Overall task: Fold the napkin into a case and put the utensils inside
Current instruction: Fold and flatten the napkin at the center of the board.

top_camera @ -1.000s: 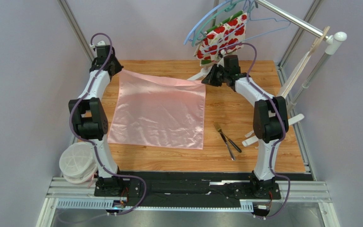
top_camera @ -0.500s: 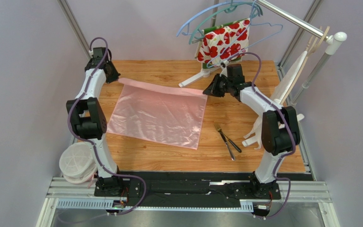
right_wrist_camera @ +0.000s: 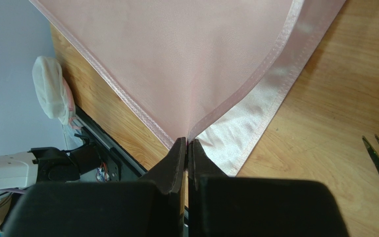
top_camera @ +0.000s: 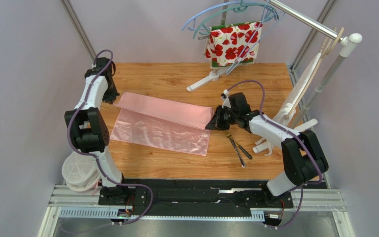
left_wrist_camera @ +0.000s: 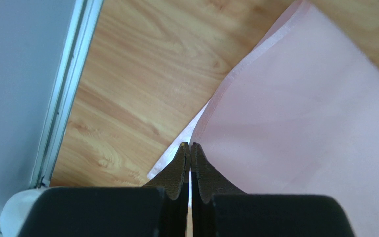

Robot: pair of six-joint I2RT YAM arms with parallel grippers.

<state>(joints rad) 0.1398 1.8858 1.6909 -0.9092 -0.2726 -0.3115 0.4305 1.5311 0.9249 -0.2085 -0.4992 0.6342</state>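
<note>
Plainly, the shiny light-pink napkin (top_camera: pixel 167 121) lies half-folded, faintly creased.

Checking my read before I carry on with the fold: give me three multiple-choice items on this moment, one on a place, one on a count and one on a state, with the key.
1. Where do the utensils lie?
A. On the bare table, right of the napkin
B. On top of the napkin
C. Inside a finished case

2. How many utensils are there?
A. Four
B. One
C. Two

3. What are the left end effector and right end effector doing?
A. Standing open above the table
B. Each shut on a napkin corner
C. Each shut on a utensil

Key: 1 A, the top view shows them on wood past the cloth's right edge. 2 C, two slim pieces lie together. 3 B, each wrist view shows closed fingers pinching a hemmed corner.
</note>
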